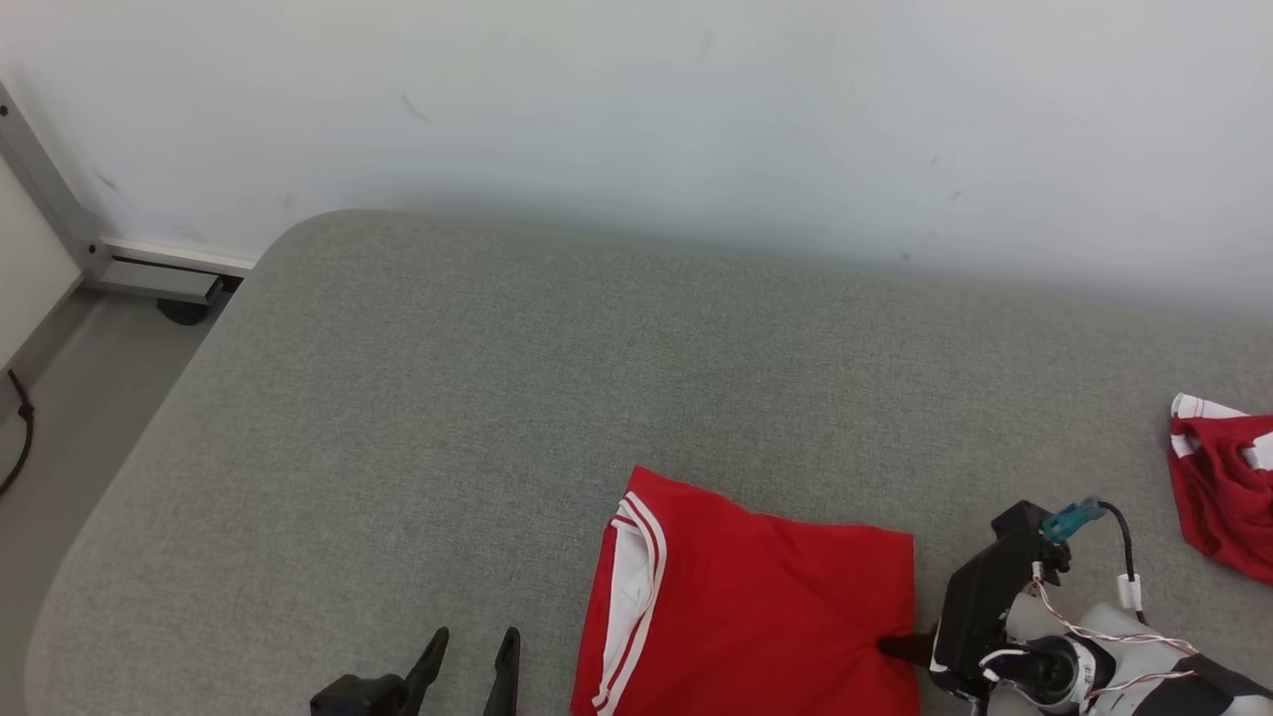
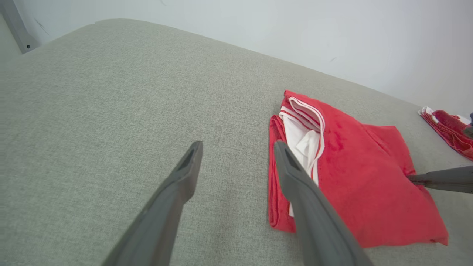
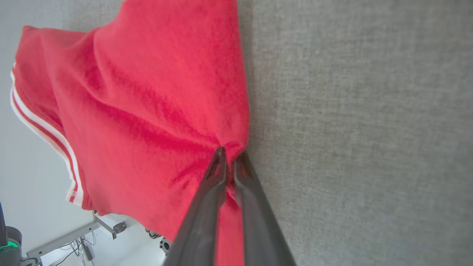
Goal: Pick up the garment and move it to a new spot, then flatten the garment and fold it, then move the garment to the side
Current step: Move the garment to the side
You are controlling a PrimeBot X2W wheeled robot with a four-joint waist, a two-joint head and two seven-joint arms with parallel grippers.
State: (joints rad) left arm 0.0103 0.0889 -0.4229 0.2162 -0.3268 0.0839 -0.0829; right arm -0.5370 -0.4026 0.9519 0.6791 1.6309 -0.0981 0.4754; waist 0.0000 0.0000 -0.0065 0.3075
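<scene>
On the pad [image 1: 398,398], garment [image 1: 756,607] points striped edge left; right hand [image 3: 230,154] pinches it.

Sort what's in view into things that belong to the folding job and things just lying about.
Job: folded red garment; right gripper, shut on its edge; left gripper, open, beside it; grey surface beneath.
Lying about: crumpled red-and-white garment at the far right; dark cable at the far left.
</scene>
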